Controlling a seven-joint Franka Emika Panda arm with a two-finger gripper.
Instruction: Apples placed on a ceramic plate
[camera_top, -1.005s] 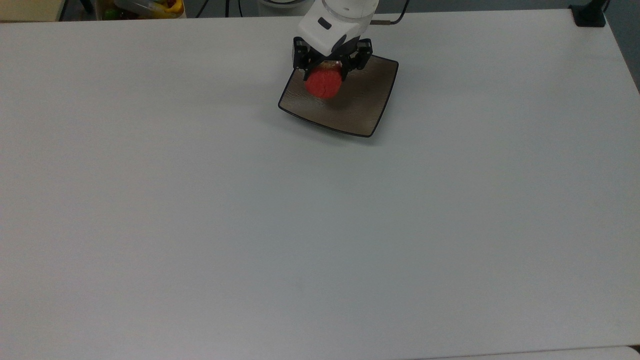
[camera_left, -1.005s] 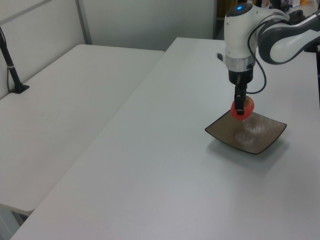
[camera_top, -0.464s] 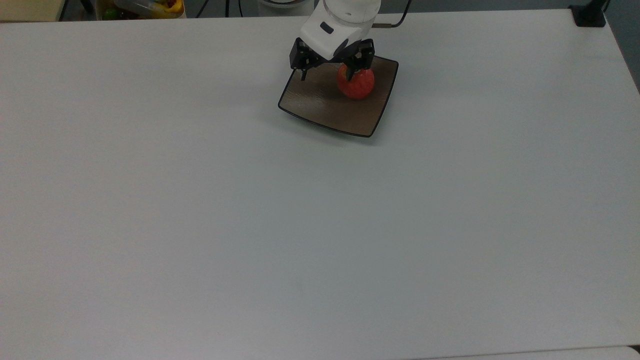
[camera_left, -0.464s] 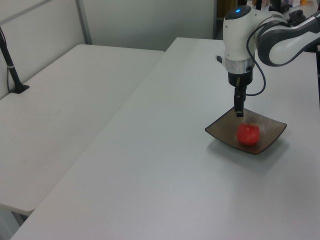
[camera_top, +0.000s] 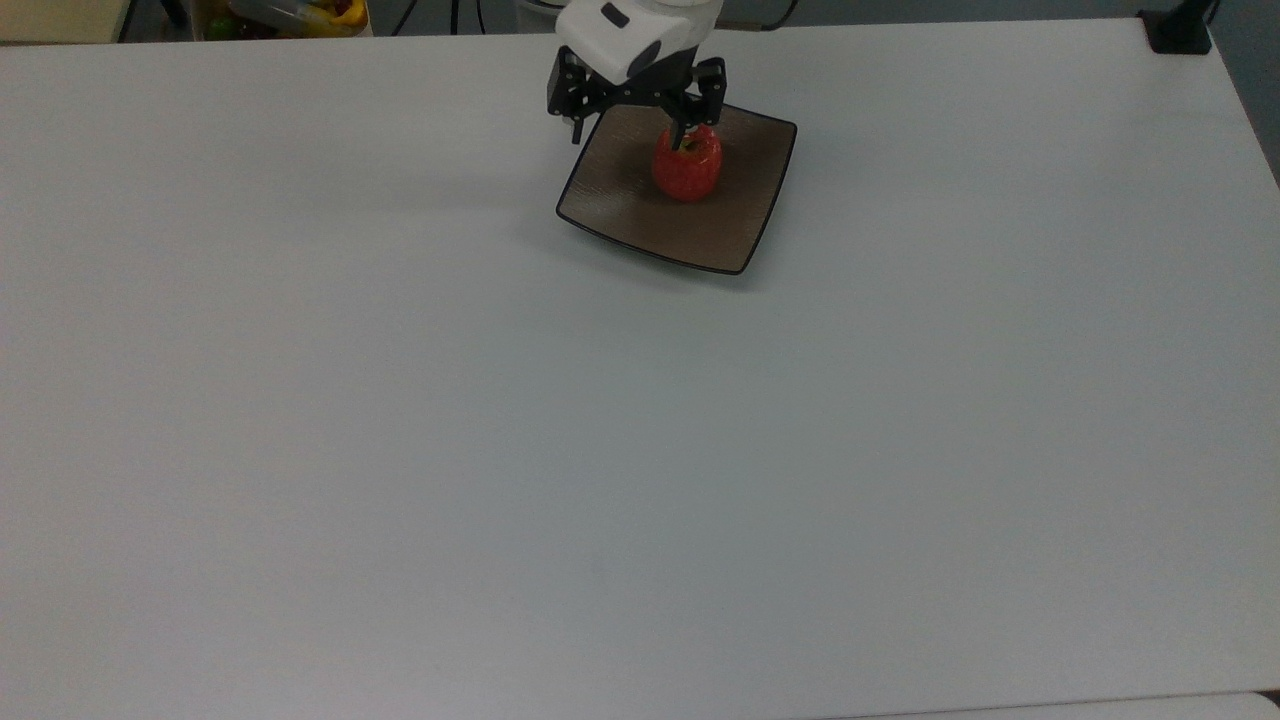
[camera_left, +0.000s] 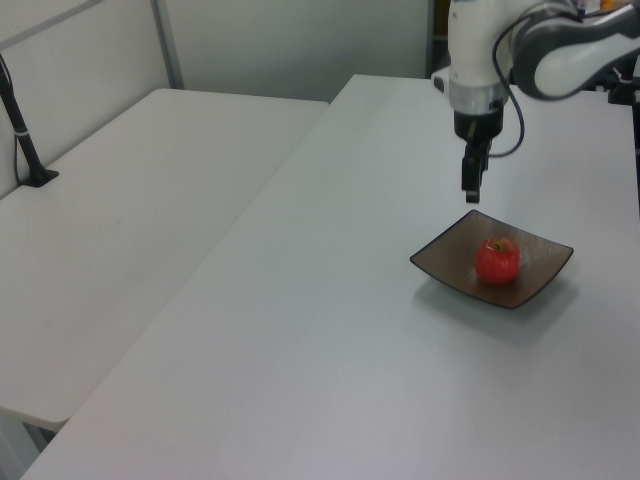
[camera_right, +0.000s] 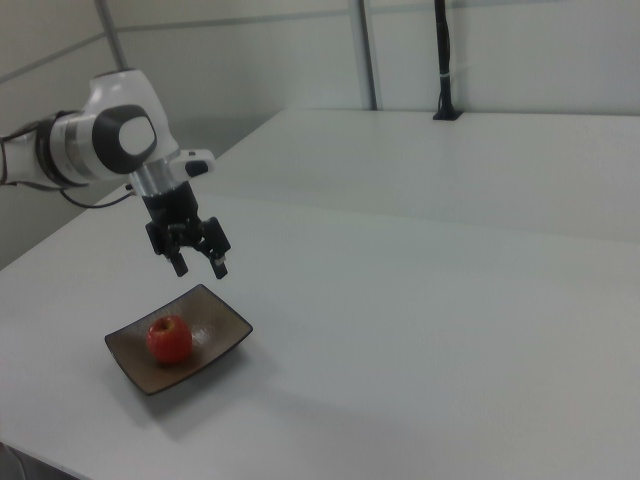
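Top view: one apple (camera_top: 687, 165), one plate (camera_top: 730, 230)

Wide, flat, pale grey-white matte surface (camera_top: 500, 450). Resting directly on it: one square brown-grey glazed ceramic plate (camera_top: 725, 235) with a thin black rim and upturned corners, set near the far edge in the top view, at a slight angle to the surface's edges. In the right view the plate (camera_right: 225, 325) sits near the lower left; in the left view (camera_left: 540, 275), toward the right.
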